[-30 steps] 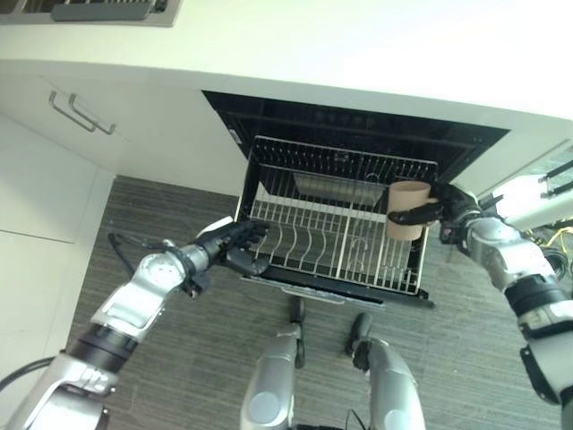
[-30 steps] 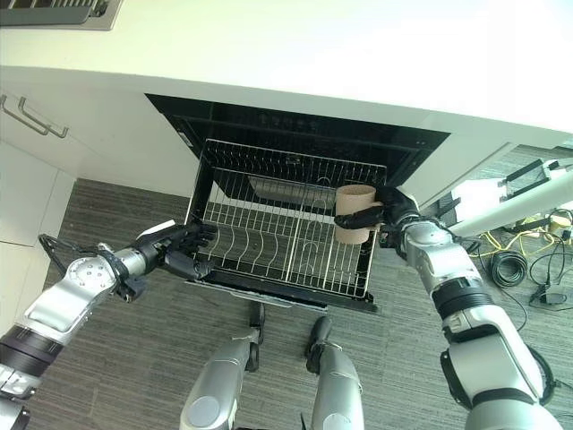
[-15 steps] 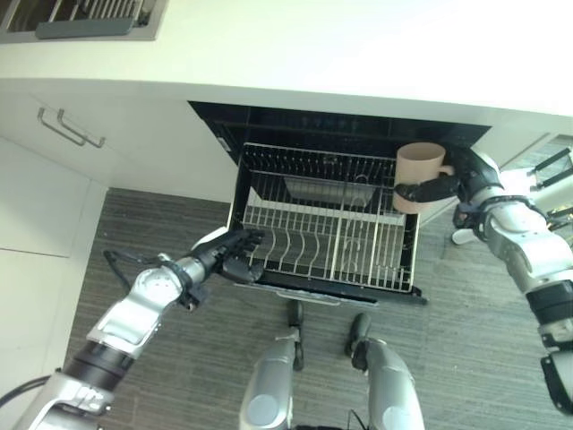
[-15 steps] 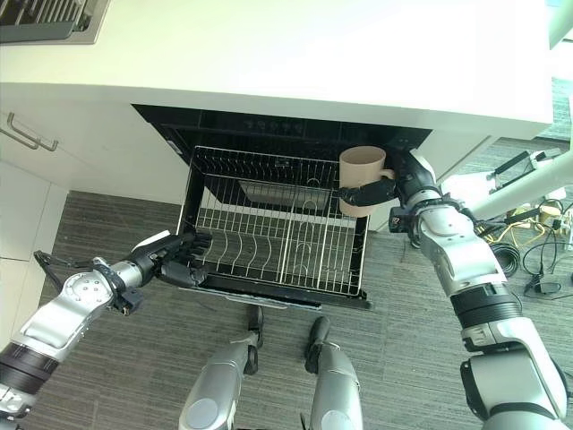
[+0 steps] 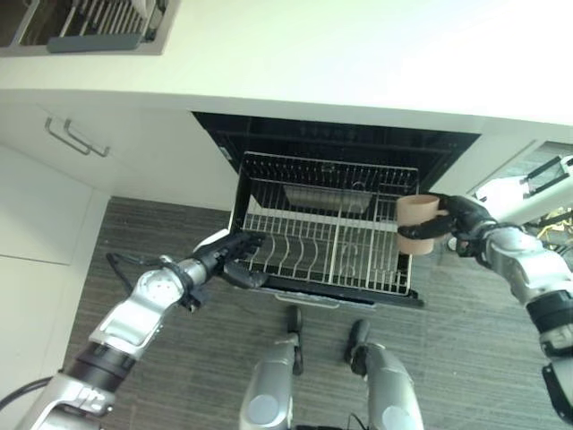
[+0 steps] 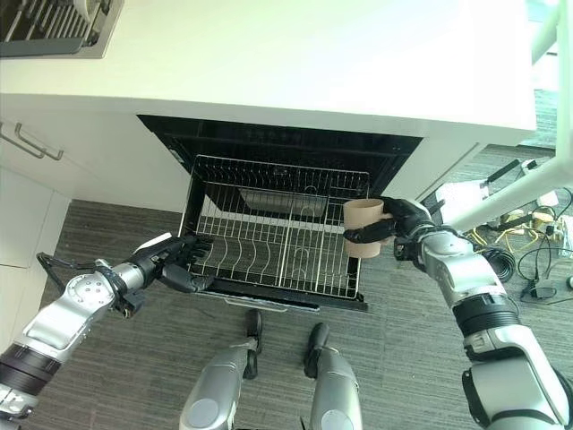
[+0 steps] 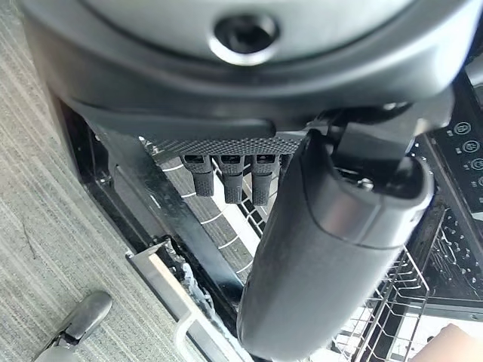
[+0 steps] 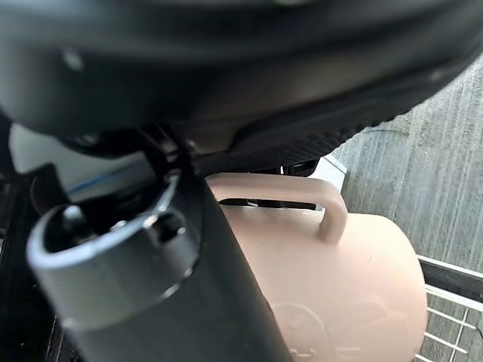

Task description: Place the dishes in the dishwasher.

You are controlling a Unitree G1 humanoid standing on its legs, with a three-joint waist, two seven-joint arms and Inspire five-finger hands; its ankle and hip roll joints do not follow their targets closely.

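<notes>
A beige mug [image 5: 416,222] [image 8: 339,302] hangs upright just above the right edge of the pulled-out wire rack [image 5: 322,242]. My right hand [image 5: 461,219] is shut on it, thumb across its side and handle toward the palm [image 8: 151,286]. The rack sticks out of the dark dishwasher opening [image 5: 340,143] under the counter. My left hand [image 5: 228,255] [image 7: 324,249] is at the rack's front left corner [image 7: 219,219], open, fingers and thumb above its edge.
A white countertop [image 5: 313,54] overhangs the dishwasher, with a dish drainer [image 5: 81,22] at its far left. White cabinet doors with bar handles [image 5: 76,139] stand to the left. White furniture legs and floor cables [image 6: 519,188] lie to the right.
My right hand has shifted the mug a little at the rack's right edge. My left hand has stayed at the rack's front left corner. The camera has shifted slightly.
</notes>
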